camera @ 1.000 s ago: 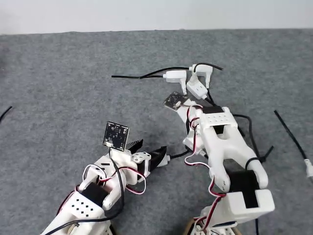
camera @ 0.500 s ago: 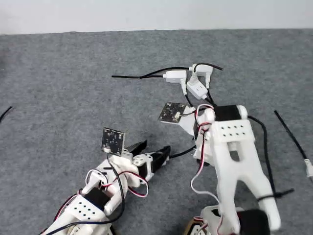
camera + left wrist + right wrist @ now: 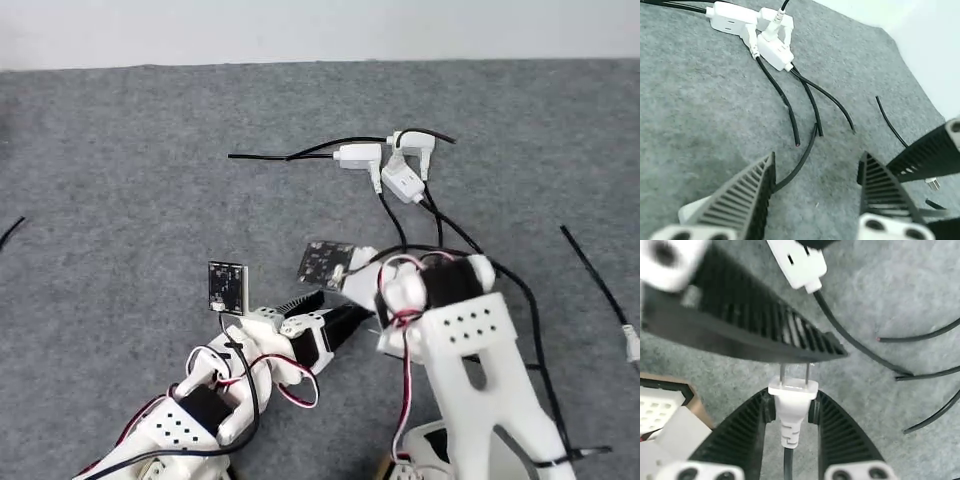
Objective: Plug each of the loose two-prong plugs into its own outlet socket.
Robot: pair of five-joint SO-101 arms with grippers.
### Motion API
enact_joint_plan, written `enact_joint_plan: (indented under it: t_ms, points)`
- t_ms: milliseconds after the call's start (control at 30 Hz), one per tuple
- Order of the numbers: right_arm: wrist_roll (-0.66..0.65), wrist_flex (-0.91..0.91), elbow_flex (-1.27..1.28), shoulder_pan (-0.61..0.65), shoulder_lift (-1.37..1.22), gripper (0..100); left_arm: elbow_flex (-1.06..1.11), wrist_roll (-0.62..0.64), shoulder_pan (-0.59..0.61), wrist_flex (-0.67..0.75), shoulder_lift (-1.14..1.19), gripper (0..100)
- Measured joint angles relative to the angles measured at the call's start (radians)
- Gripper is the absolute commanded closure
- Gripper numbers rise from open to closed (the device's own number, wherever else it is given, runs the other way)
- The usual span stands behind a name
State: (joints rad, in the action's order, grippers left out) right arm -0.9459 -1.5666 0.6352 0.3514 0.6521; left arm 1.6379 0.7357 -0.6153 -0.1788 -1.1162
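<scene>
Now we grip a two-prong plug [image 3: 791, 390] between the fingers of our right gripper [image 3: 791, 402], prongs pointing outward, just behind one black finger of our left gripper [image 3: 817, 161], which gapes wide and empty; the outlet sockets [image 3: 385, 165] lie farther up the mat [image 3: 120, 200].

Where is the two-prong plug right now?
In the right wrist view the two-prong plug is clamped in the right tool. Its prongs point at a black finger of the left tool, with a white outlet socket just beyond.
</scene>
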Motion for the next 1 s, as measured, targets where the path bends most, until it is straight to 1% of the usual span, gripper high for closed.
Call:
enact_joint_plan:
  t_ms: [233, 467, 1000]
  points:
    - [0.040, 0.049, 0.002, 0.023, 0.014, 98.8, 0.000, 0.000, 0.003, 0.000, 0.000, 75]
    - [0.061, 0.069, 0.002, 0.025, 0.017, 98.8, 0.000, 0.005, -0.060, 0.000, 0.000, 75]
    - [0.081, 0.003, -0.003, 0.025, 0.021, 98.8, 0.000, 0.002, -0.077, 0.006, 0.000, 75]
